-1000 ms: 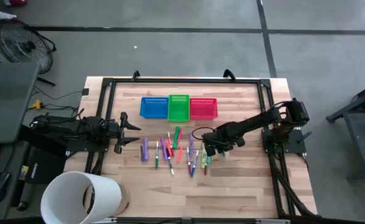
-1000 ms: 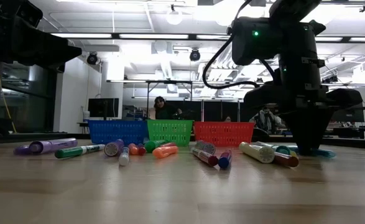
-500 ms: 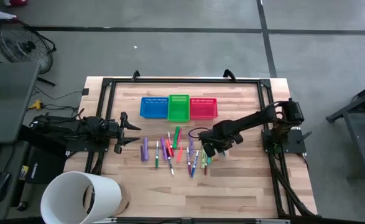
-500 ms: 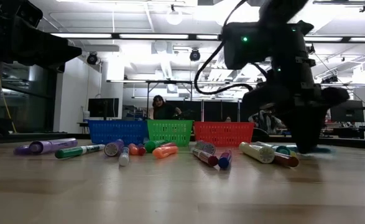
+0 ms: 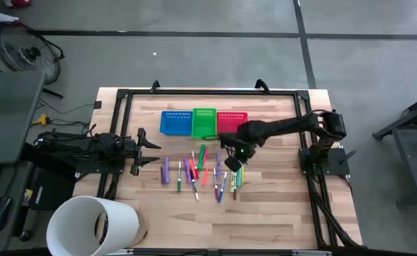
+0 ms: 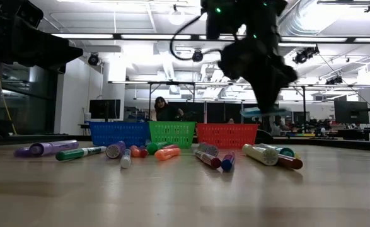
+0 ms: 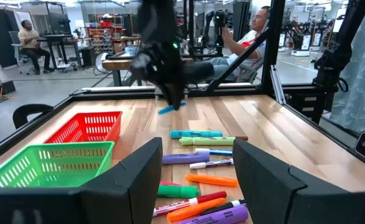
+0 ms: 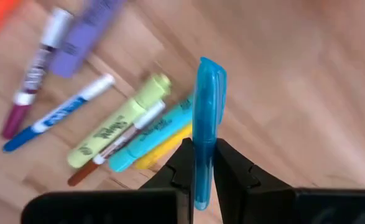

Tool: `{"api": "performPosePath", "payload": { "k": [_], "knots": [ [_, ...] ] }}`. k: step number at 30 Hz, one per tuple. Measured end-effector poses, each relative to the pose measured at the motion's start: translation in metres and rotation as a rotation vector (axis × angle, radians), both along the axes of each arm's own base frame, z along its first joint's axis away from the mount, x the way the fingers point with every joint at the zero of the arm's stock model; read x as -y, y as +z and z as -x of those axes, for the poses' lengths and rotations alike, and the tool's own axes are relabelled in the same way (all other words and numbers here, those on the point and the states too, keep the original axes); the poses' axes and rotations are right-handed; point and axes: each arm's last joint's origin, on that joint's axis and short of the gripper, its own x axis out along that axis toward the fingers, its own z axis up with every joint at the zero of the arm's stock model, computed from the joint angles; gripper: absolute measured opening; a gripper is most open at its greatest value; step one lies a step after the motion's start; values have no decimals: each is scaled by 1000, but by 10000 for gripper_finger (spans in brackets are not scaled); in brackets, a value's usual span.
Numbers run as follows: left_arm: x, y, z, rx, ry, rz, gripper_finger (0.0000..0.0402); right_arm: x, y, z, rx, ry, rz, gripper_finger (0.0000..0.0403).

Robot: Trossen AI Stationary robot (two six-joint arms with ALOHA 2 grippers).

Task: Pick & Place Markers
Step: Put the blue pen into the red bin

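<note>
Several markers (image 5: 194, 171) in purple, green, orange, red, blue and yellow lie flat in a loose row on the wooden table's middle, also seen in the low view (image 6: 166, 152). My right gripper (image 5: 233, 161) hangs above the row's right end, shut on a light blue marker (image 8: 207, 106). That marker floats level above the table in the low view (image 6: 263, 112). My left gripper (image 5: 153, 151) rests open at the table's left edge, pointing level at the row, with nothing between its fingers (image 7: 138, 180). My right gripper pinches the light blue marker's barrel (image 8: 201, 149) between its two fingers (image 8: 232, 165), on the two long sides. The fingers come from above, pointing down, and lie across the marker. The marker is level and lifted clear of the table and of the other markers.
A blue basket (image 5: 175, 122), a green basket (image 5: 204, 122) and a red basket (image 5: 233, 124) stand side by side at the far middle. A white cylinder (image 5: 94, 226) stands at the near left corner. A black frame (image 5: 194, 92) borders the table. People sit in the room beyond.
My right gripper has risen from the table with the light blue marker, rolled about its downward axis, and gone toward the table's left and far edges, closer to the baskets. The marker, earlier down at the row's right end, now hangs clear.
</note>
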Motion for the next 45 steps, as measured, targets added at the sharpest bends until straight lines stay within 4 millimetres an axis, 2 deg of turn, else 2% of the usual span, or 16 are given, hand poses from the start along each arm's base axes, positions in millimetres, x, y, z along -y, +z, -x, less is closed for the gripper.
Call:
{"api": "performPosePath", "payload": {
  "k": [5, 9, 13, 21, 33, 39, 45],
  "knots": [
    [0, 0, 0, 0, 0, 0, 195, 33, 25, -7, 90, 161, 33, 29],
    [0, 0, 0, 0, 0, 0, 195, 63, 37, -5, 130, 256, 66, 29],
    [0, 0, 0, 0, 0, 0, 195, 88, 41, 0, 150, 354, 99, 29],
    [0, 0, 0, 0, 0, 0, 195, 120, 42, 9, 134, 543, 227, 29],
    [0, 0, 0, 0, 0, 0, 195, 153, 42, 9, 188, 712, 369, 29],
    [0, 0, 0, 0, 0, 0, 195, 156, 13, -5, 173, 791, 307, 29],
    [0, 0, 0, 0, 0, 0, 195, 155, -2, -11, 121, 826, 305, 32]
  ]
}}
